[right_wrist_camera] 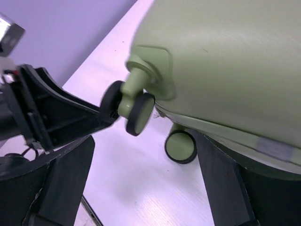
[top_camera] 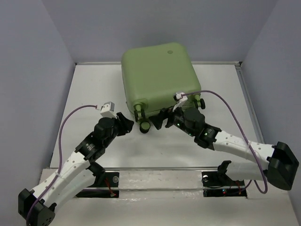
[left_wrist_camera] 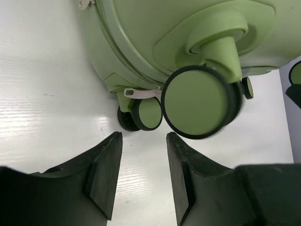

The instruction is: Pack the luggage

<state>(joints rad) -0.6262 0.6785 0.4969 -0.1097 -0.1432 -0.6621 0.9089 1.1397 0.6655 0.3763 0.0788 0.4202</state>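
Note:
The luggage (top_camera: 157,75) lies shut on the white table at the back, its caster wheels (top_camera: 145,126) facing the arms. My left gripper (top_camera: 128,122) is raised above the table just left of the near wheel. In the left wrist view its fingers (left_wrist_camera: 144,136) stand apart with only bare table between them, right below a big green-and-black wheel (left_wrist_camera: 197,101) and a silver zipper pull (left_wrist_camera: 136,92). My right gripper (top_camera: 160,118) is open beside the same corner. Its fingers (right_wrist_camera: 145,141) are spread wide, empty, with one wheel (right_wrist_camera: 181,147) next to the right finger and the shell (right_wrist_camera: 225,61) above.
The table (top_camera: 94,94) is bounded by grey walls on three sides, with a raised rail (top_camera: 247,94) along its right edge. The left gripper's black body (right_wrist_camera: 56,108) is close to the raised wheel (right_wrist_camera: 134,108) in the right wrist view. Purple cables (top_camera: 235,117) loop off both wrists.

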